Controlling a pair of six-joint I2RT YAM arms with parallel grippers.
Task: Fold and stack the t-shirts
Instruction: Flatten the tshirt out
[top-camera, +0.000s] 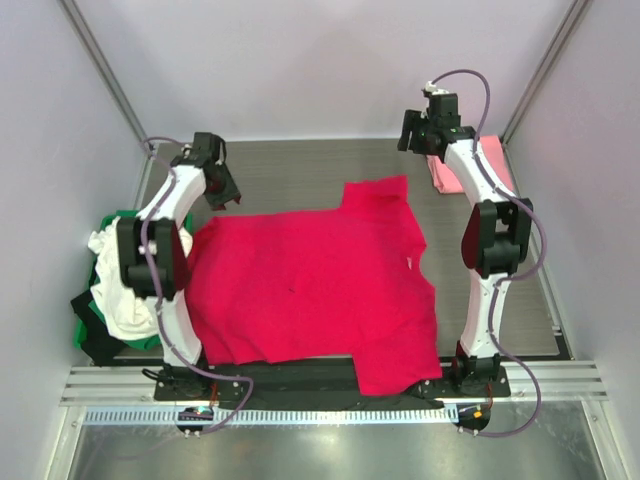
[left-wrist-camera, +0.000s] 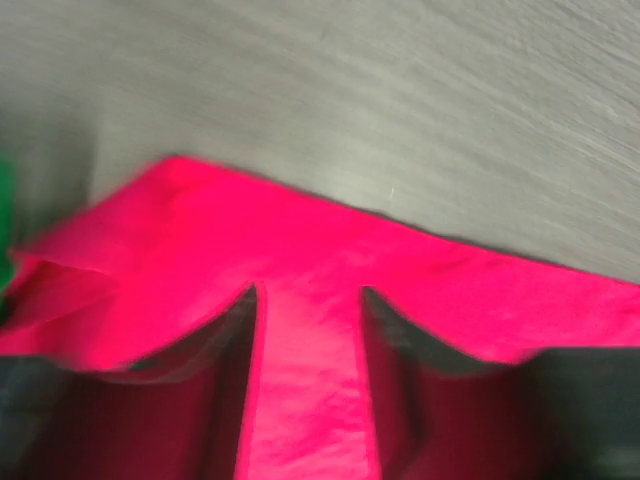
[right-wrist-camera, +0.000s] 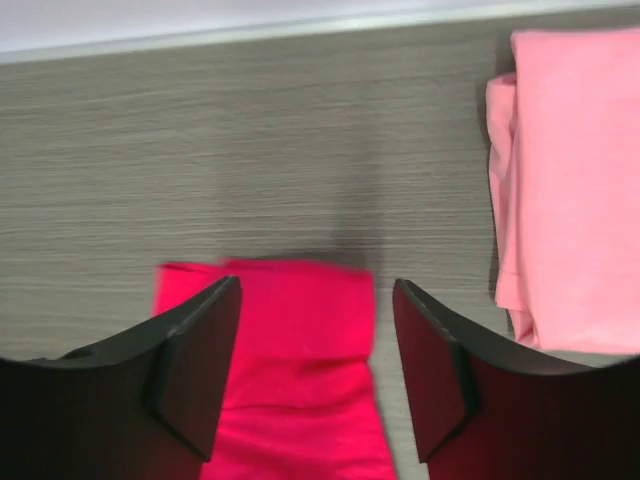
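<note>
Crimson t-shirt (top-camera: 310, 290) lies spread flat across the middle of the table (top-camera: 300, 165). Left gripper (left-wrist-camera: 308, 295) sits over its far-left corner, jaws partly apart, with red cloth visible in the gap and no pinch evident, though the view is blurred. Right gripper (right-wrist-camera: 315, 290) is above the far sleeve, jaws wide and holding nothing. Pink t-shirt (right-wrist-camera: 570, 170) lies folded at far right; white t-shirt (top-camera: 115, 290) is in the green crate (top-camera: 122, 215) at left.
</note>
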